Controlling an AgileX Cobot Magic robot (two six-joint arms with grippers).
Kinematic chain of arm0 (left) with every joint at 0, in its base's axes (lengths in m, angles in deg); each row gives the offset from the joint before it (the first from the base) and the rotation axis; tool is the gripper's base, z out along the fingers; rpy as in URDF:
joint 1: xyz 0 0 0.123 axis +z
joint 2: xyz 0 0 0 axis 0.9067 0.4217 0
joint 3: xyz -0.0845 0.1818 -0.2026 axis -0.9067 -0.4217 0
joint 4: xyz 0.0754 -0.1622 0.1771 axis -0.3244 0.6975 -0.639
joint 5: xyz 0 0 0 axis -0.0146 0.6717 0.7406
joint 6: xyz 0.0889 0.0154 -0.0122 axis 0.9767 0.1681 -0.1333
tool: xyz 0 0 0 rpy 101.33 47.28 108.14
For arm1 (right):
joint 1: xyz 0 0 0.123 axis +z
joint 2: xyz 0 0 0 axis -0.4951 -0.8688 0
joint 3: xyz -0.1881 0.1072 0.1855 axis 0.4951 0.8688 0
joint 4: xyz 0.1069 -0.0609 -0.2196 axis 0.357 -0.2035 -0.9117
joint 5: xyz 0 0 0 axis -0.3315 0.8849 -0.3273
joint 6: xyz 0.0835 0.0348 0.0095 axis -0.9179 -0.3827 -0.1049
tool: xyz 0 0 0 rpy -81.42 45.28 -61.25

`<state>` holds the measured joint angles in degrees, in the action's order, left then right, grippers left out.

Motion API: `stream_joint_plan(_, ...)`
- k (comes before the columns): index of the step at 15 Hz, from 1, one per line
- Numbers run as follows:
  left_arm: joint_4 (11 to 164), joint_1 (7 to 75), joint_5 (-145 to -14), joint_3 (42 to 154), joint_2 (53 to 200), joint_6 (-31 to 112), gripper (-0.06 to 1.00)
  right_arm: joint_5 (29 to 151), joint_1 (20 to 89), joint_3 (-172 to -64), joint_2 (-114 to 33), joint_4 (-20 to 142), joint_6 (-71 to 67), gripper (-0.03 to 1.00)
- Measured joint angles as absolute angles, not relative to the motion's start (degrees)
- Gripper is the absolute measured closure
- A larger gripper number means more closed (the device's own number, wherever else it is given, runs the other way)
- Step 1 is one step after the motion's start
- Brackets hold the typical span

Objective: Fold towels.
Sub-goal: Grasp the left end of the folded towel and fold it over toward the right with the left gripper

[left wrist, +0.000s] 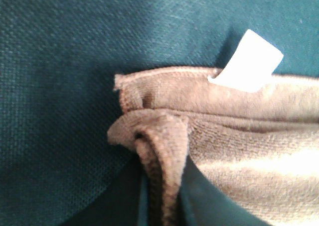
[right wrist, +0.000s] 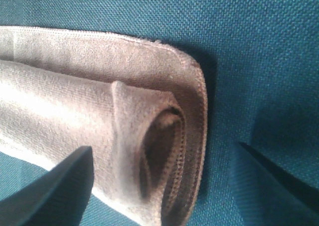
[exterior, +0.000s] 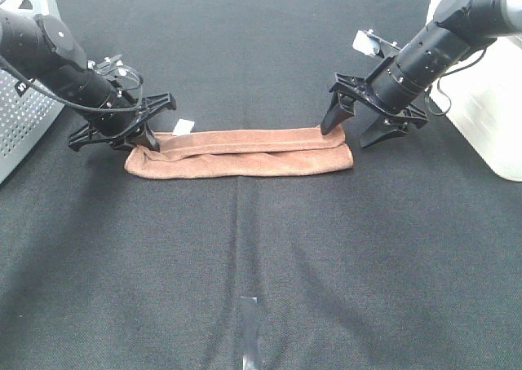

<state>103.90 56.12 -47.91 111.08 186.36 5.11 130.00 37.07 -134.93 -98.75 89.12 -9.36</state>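
Observation:
The rust-brown towel (exterior: 245, 151) lies on the black table cloth, folded into a long narrow strip running left to right. Its small white tag (exterior: 183, 126) sticks out at the far left edge and also shows in the left wrist view (left wrist: 249, 61). My left gripper (exterior: 149, 140) is down at the towel's left end, with its jaws pinching a raised fold of the towel (left wrist: 159, 176). My right gripper (exterior: 346, 138) is open over the right end. One finger (right wrist: 60, 186) is above the rolled towel end (right wrist: 164, 136) and the other finger (right wrist: 279, 186) is past it over the cloth.
A grey perforated panel (exterior: 20, 125) stands at the left edge. A white box (exterior: 489, 109) stands at the right edge. A strip of clear tape (exterior: 249, 329) lies on the black cloth (exterior: 261, 248) near the front middle.

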Motion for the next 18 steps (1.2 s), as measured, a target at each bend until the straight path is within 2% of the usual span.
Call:
stream_joint_plan(7, 80.5, 56.1, -43.3, 113.5, 175.8, 0.4, 0.86, 133.4, 37.1, -134.9, -98.7, 89.1, -9.4, 0.23)
stream_joint_plan(13, 90.3, 51.9, -36.8, 121.2, 175.5, 0.1, 0.86, 133.4, 37.1, -134.9, -98.7, 89.1, -10.4, 0.23)
stream_joint_plan(18, 101.1, 42.0, -38.8, 124.5, 182.5, -3.7, 0.86, 133.8, 37.1, -135.0, -94.2, 89.1, -10.9, 0.23)
